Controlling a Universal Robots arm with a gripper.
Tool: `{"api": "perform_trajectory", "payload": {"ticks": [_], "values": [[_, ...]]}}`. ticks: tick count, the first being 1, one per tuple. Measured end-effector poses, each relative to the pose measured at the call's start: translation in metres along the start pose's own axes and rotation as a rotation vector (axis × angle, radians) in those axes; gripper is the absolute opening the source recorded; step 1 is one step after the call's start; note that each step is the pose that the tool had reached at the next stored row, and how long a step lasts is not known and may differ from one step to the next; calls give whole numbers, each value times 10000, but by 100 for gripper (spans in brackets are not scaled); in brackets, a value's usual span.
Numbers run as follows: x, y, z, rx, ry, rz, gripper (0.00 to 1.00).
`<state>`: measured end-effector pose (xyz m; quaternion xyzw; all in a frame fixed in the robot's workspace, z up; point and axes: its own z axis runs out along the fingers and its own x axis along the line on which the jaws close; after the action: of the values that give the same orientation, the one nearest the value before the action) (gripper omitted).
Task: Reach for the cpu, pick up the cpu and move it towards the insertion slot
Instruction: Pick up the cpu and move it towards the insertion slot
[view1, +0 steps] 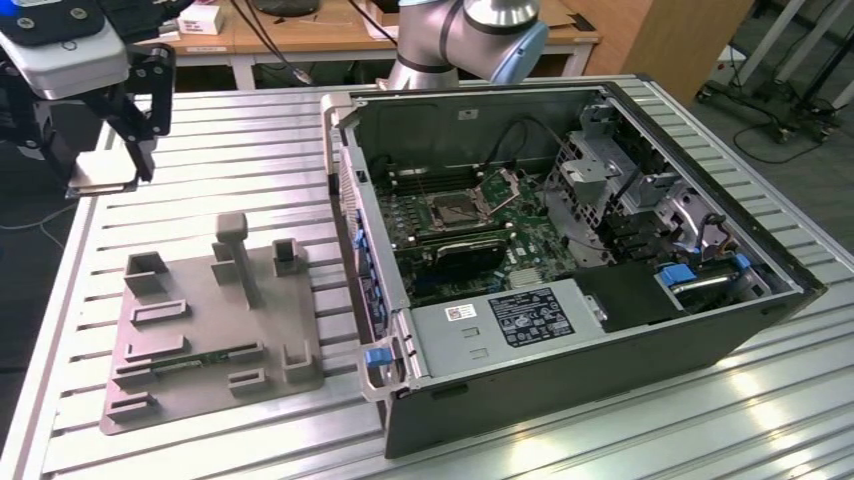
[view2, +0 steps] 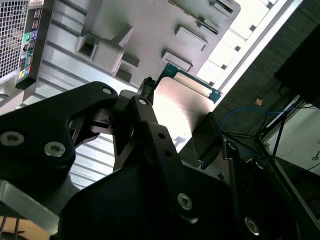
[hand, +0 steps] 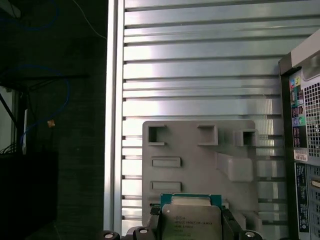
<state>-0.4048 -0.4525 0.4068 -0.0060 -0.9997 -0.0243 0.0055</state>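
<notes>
Gripper holding the cpu, raised off the surface

The gripper (view1: 107, 168) is closed on the cpu (view1: 102, 183), its fingers pinching two opposite edges. The grey fixture tray (view1: 200, 330) lies below the gripper on the slatted surface (view1: 267, 140). The insertion slot (view1: 454, 212) is well apart from the gripper, inside the open computer case (view1: 587, 380) toward the exterior view's right.

open air above the bench (view1: 240, 140) at the exterior view's left. posts stick up from the grey fixture tray (view1: 200, 310). computer case (view1: 534, 410) side wall stands before the insertion slot (view1: 447, 211); its top open.
</notes>
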Motion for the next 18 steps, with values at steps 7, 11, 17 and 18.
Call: {"api": "perform_trajectory", "payload": {"ticks": [7,11,17,18], "values": [[-53,1,0,0,0,1,55],[-82,1,-1,0,1,0,55],[-118,2,-1,0,0,1,55],[-122,2,-1,0,0,0,55]]}}
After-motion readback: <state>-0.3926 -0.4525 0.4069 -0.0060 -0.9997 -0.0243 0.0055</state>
